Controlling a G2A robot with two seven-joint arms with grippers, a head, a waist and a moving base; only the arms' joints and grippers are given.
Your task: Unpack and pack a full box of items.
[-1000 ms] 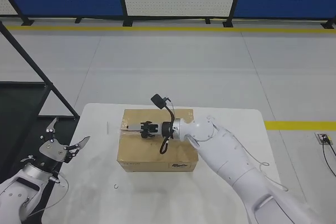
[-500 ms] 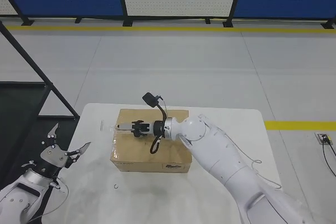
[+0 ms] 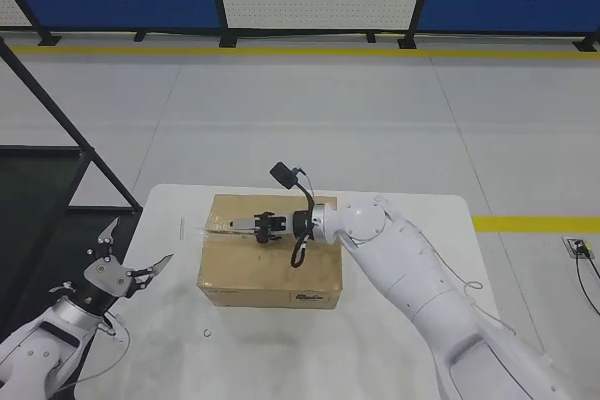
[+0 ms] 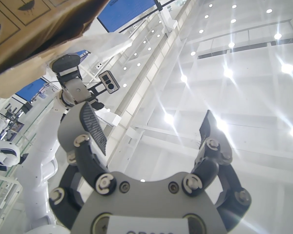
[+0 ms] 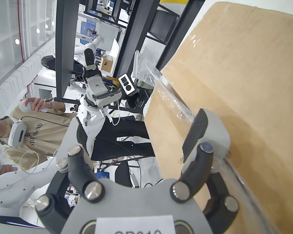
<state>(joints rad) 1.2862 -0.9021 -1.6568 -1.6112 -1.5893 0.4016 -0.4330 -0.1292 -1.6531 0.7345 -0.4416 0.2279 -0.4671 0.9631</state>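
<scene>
**Box and tape.** The sealed box [image 3: 270,268] sits on the table [image 3: 300,345] with its flaps shut and its contents hidden. Clear tape [image 5: 166,96] runs along the top seam, so I judge unpacking to be at its first step. A loose end of tape juts past the box edge, over the table.

**Right claw.** My right claw [image 5: 136,132] lies low over the lid at the seam, toward the end nearer my left arm. Its fingers stand well apart and clamp nothing. One pad [image 5: 197,130] touches the crumpled tape, and I cannot tell whether the tape sticks to it.

**Left claw.** My left claw [image 4: 149,113] hangs at the table's edge, apart from the box. It is spread wide, empty and pointing upward.

**Step in hand, as I judge it.** The seam tape has to come off so the flaps can open.
- I should close on the loose tape itself, not on cardboard.
- I should pull low and along the seam, so the tape peels rather than snaps.
- I expect the box may slide under the pull, so my left claw would serve best pressed against its near end as a brace.

**Risk.** The film may tear short, or cling to a pad after release.
</scene>
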